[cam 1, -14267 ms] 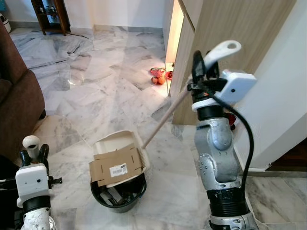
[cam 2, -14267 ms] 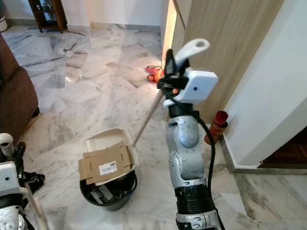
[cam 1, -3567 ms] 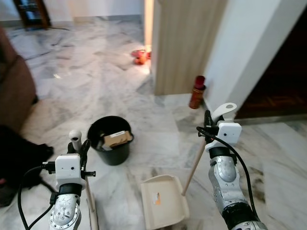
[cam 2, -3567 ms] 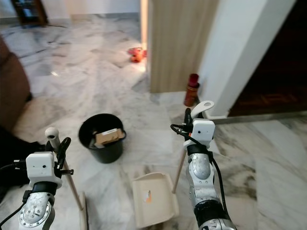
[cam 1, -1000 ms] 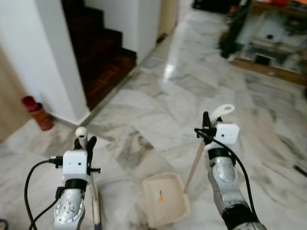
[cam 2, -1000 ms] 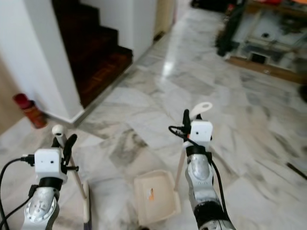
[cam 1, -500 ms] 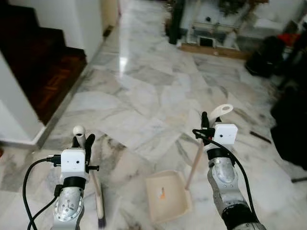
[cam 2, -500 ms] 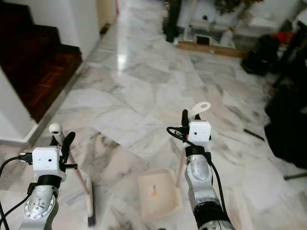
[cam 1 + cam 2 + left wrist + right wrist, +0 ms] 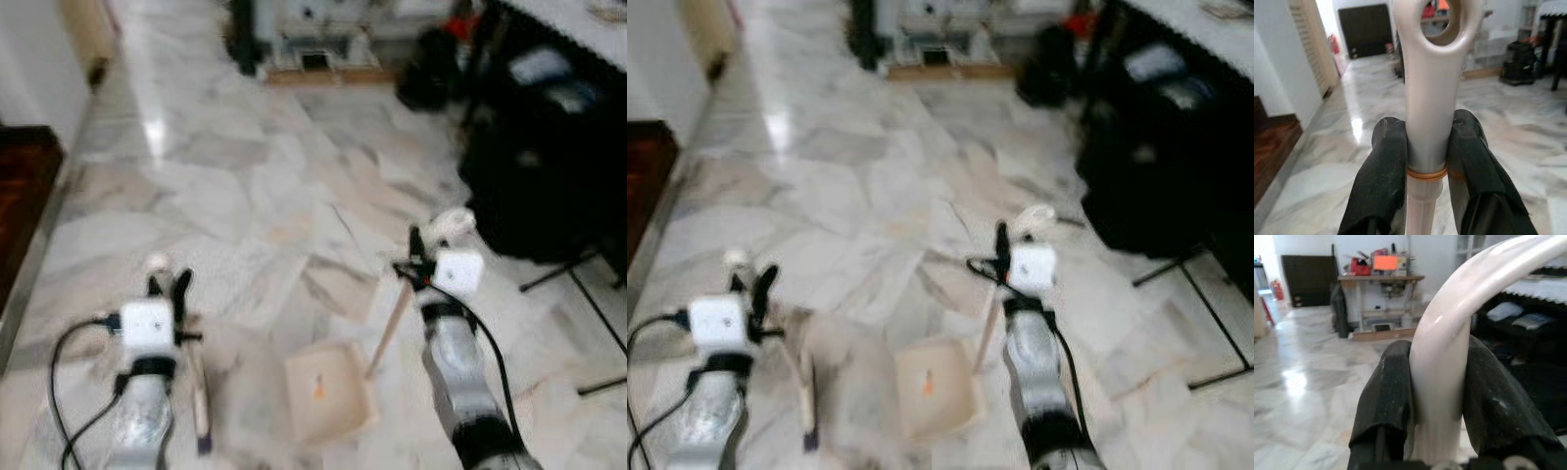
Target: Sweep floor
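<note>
both grippers still clamped, left gripper (image 9: pixel 1425 161) on broom (image 9: pixel 199 392), right gripper (image 9: pixel 1437 387) on dustpan (image 9: pixel 328 392); stairs still at left edge.

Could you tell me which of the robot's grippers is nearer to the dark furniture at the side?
Right. The right gripper, clamped on the dustpan handle, is beside the dark furniture; the left gripper, gripping the broom handle, is farther away.

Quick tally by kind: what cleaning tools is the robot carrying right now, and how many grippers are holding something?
Brooms: 1, the broom in the left gripper
Dustpans: 1, the dustpan held by the right gripper
Grippers holding something: 2
Total tools: 2
</note>
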`<state>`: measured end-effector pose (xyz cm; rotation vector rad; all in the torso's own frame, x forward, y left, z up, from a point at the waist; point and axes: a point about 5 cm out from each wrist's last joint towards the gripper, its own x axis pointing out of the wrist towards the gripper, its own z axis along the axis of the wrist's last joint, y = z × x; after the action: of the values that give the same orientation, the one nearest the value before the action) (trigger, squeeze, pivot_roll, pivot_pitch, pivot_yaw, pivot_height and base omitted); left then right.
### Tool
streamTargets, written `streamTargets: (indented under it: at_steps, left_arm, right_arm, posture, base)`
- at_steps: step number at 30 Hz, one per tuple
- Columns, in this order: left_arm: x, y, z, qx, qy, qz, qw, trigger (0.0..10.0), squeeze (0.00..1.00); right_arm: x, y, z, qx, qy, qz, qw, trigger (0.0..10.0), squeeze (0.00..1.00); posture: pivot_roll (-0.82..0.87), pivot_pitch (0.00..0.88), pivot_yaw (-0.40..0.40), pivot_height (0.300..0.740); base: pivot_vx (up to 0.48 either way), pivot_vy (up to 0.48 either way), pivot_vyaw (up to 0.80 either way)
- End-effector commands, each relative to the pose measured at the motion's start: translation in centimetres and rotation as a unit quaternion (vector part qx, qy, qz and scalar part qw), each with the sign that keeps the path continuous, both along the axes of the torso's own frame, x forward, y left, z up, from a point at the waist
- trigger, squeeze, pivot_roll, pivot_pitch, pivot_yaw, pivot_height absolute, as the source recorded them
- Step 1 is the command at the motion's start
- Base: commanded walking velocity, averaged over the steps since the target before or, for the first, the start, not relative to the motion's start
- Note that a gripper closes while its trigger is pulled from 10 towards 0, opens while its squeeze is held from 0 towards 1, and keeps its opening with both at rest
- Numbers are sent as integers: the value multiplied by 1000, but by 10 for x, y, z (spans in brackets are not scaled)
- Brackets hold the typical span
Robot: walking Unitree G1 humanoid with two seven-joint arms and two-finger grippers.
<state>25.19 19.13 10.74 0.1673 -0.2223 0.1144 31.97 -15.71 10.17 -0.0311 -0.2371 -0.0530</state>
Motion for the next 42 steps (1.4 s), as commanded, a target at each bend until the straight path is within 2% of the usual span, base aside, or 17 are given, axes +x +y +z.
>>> streamTargets:
  at_steps: [1, 17, 32, 36, 38, 42]
  left_arm:
    - [-1, 3, 3, 9, -8, 2, 1000, 10000, 0]
    - [6, 4, 6, 2, -7, 3, 1000, 10000, 0]
    - [5, 5, 0, 8, 8, 12, 1000, 10000, 0]
    - [5, 5, 0, 8, 8, 12, 1000, 10000, 0]
    - [6, 5, 0, 7, 8, 12, 1000, 10000, 0]
    - [6, 4, 0, 6, 6, 12, 1000, 10000, 0]
  right_arm:
    - [3, 2, 13, -12, -29, 6, 999, 10000, 0]
    - [3, 7, 12, -6, -28, 8, 1000, 10000, 0]
    - [5, 5, 17, -24, -37, 3, 999, 10000, 0]
    - [4, 6, 18, -35, -42, 7, 998, 10000, 0]
    - [3, 7, 18, -24, -45, 11, 999, 10000, 0]
    - [4, 8, 16, -34, -39, 10, 999, 10000, 0]
  posture:
    - [23, 94, -35, 740]
    - [26, 93, -40, 740]
    - [26, 99, -39, 740]
    - [22, 95, -39, 740]
    - [22, 93, -40, 740]
    - [22, 87, -42, 740]
  base:
    - [0, 0, 0]
    - [0, 0, 0]
    - [290, 0, 0]
    - [358, 0, 748]
    - [364, 0, 0]
    - [363, 0, 0]
